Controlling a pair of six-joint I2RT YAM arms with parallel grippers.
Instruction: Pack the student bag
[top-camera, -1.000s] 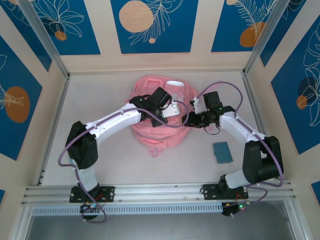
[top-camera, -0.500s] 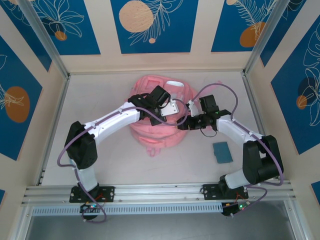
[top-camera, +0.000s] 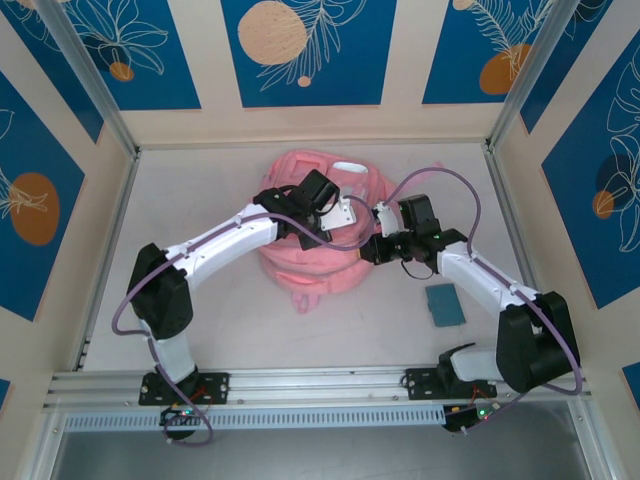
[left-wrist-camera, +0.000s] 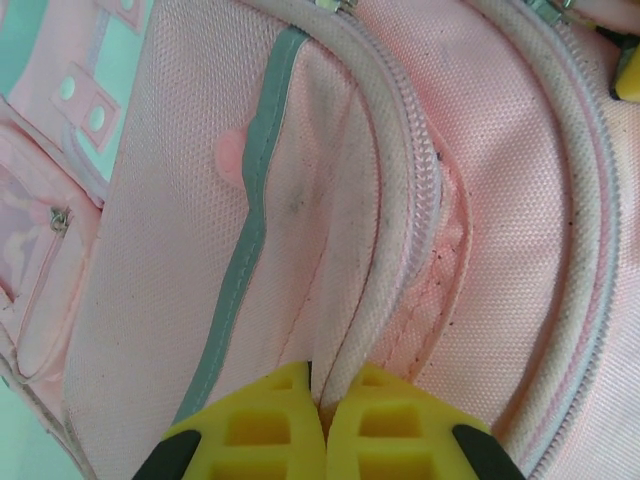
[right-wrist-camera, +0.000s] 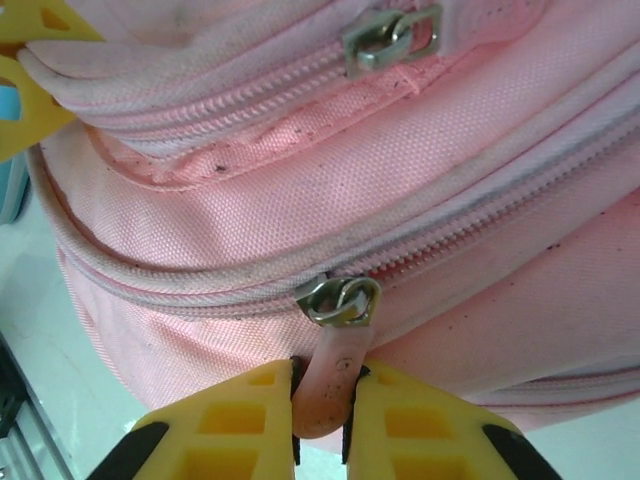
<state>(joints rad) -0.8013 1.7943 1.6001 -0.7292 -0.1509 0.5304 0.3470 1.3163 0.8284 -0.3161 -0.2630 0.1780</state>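
Note:
The pink student bag (top-camera: 300, 260) lies in the middle of the table, partly hidden by both arms. My left gripper (top-camera: 345, 212) sits over its middle. In the left wrist view the yellow fingers (left-wrist-camera: 250, 430) pinch a fold of pink fabric beside a white zipper line (left-wrist-camera: 385, 200). My right gripper (top-camera: 368, 250) is at the bag's right edge. In the right wrist view its yellow fingers (right-wrist-camera: 230, 425) are closing around a pink rubbery zipper pull tab (right-wrist-camera: 328, 385) hanging from a metal slider (right-wrist-camera: 338, 298). A second metal slider (right-wrist-camera: 392, 38) sits on a higher zipper.
A dark teal flat rectangular object (top-camera: 445, 304) lies on the table to the right of the bag, near my right forearm. Patterned walls with metal frame posts enclose the table on three sides.
My right gripper has barely moved at the bag's right edge and has narrowed around the zipper pull tab. The left gripper has stayed where it was, pinching the fabric.

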